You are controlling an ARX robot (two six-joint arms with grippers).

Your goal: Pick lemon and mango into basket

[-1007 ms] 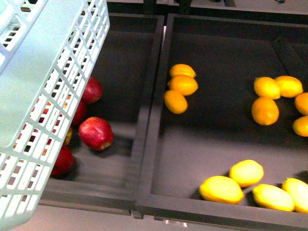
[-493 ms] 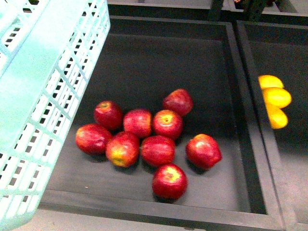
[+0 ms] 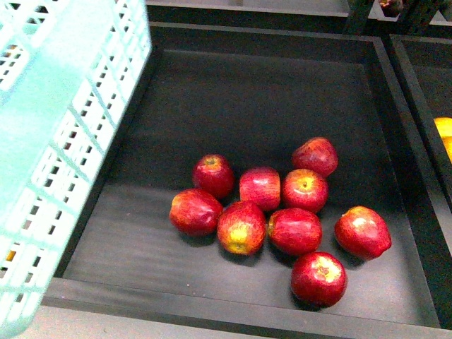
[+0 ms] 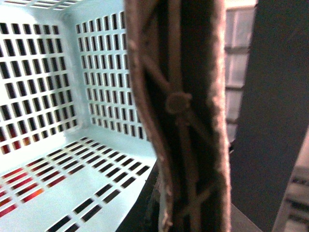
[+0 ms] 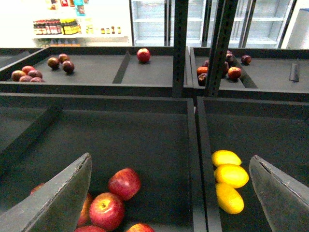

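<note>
Basket point(image 3: 42, 141) — smooth plastic; the gripper finger on it point(image 4: 183, 121) rough and fibrous-looking. Apples point(image 3: 293, 231) shiny-skinned; the tray point(image 3: 247, 92) under them matt black.

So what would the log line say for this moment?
basket: left of apple tray, visible floor bare | right fingers: open, holding nothing | yellow fruits: next tray, unpicked
</note>
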